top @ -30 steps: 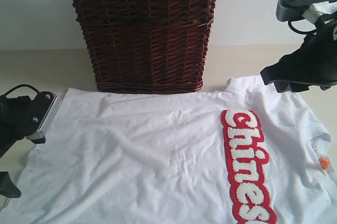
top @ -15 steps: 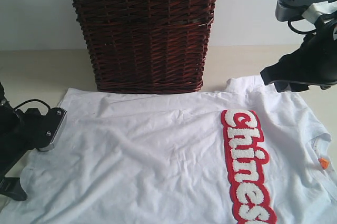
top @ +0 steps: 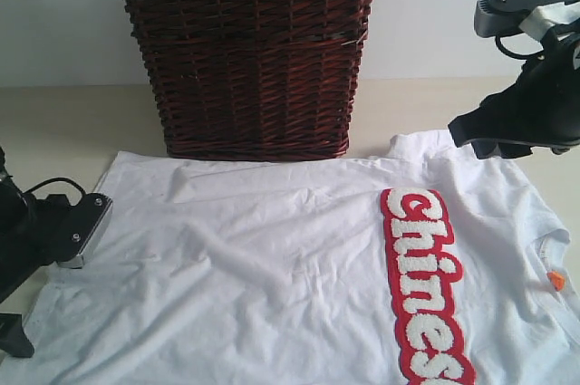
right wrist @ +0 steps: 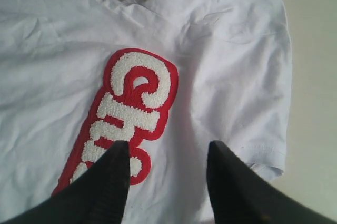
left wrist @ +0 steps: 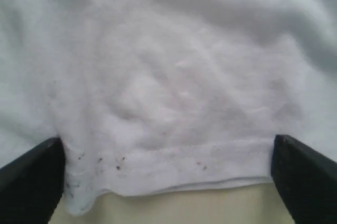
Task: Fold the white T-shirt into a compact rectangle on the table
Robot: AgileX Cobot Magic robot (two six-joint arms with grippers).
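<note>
Exterior view, one white T-shirt (top: 272,258), one basket (top: 245,50); left fingers (left wrist: 29,182), right fingers (right wrist: 105,187) spread, empty

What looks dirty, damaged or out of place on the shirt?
Small dark specks sit along the hem of the white T-shirt, most of them near one corner, as the left wrist view shows. They look like dirt or stains on otherwise clean cloth. The shirt is also wrinkled. Nothing looks torn or spilled.

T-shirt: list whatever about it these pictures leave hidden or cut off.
Lettering: exterior view's bottom edge cuts it after "Chines".
Collar: exterior view's right edge cuts it off.
Near sleeve: outside every view.
Hem specks: left wrist view, too blurred to identify.
</note>
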